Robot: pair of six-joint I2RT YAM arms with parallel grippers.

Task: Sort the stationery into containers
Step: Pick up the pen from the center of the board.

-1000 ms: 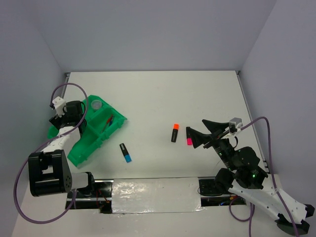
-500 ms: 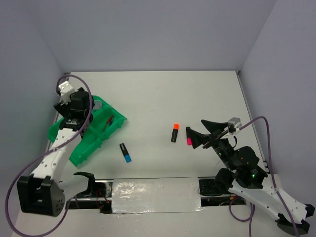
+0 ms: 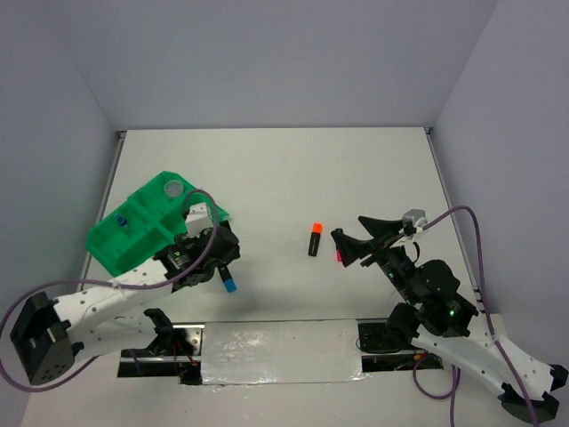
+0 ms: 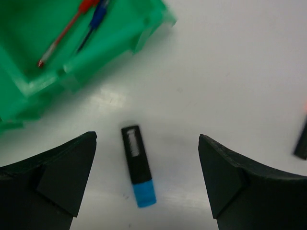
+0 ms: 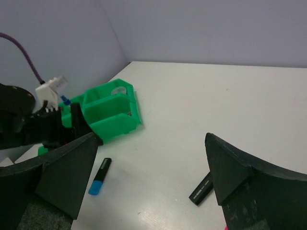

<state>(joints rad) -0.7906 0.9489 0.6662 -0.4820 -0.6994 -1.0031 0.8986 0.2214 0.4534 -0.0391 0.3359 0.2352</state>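
Below, blue highlighter lies between left fingers (spread wide).

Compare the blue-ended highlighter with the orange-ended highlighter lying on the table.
Colour: the blue-ended highlighter has a blue end, the orange-ended highlighter an orange one.
Pose: the blue end points toward the near edge of the table, the orange end toward its far edge.
Place: the blue one lies beside the green tray, under the open left gripper; the orange one lies mid-table, uncovered.
Both are stubby, black-bodied and lying flat.
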